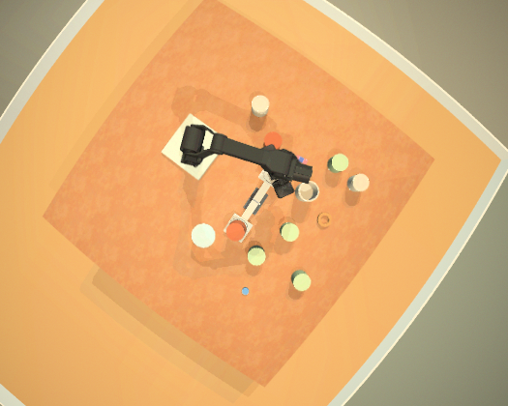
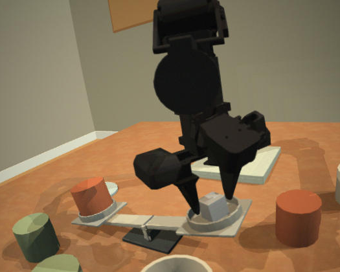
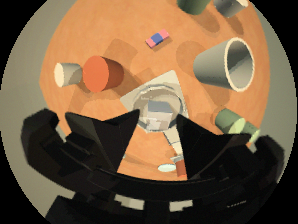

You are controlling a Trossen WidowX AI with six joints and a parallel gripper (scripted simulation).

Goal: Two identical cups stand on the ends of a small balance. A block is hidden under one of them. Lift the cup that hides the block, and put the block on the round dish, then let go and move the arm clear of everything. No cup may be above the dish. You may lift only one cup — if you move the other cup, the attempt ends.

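Note:
A grey block (image 2: 215, 208) (image 3: 160, 107) sits in the ringed pan (image 2: 236, 226) at one end of the balance (image 1: 257, 198) (image 2: 131, 220), uncovered. My gripper (image 2: 213, 205) (image 3: 158, 114) is open, its fingertips low on either side of the block, with gaps still visible. One red-orange cup (image 1: 236, 231) (image 2: 92, 197) stands on the other, lower end of the balance. The other red-orange cup (image 1: 273, 140) (image 2: 298, 218) (image 3: 102, 74) stands on the table beside the block's pan. The round pale dish (image 1: 203, 236) (image 2: 112, 188) (image 3: 166, 168) has nothing on it. The top view does not show the fingertips.
A hollow grey-white cup (image 1: 307, 191) (image 3: 222, 65) stands near the block's pan. Green cylinders (image 1: 289, 232) (image 1: 256, 255) (image 2: 37, 236) stand beside the balance. Cream cylinders (image 1: 260, 105) (image 1: 358, 183), an orange ring (image 1: 324, 226), a pink-blue piece (image 3: 157, 38) and a blue disc (image 1: 245, 291) lie farther out.

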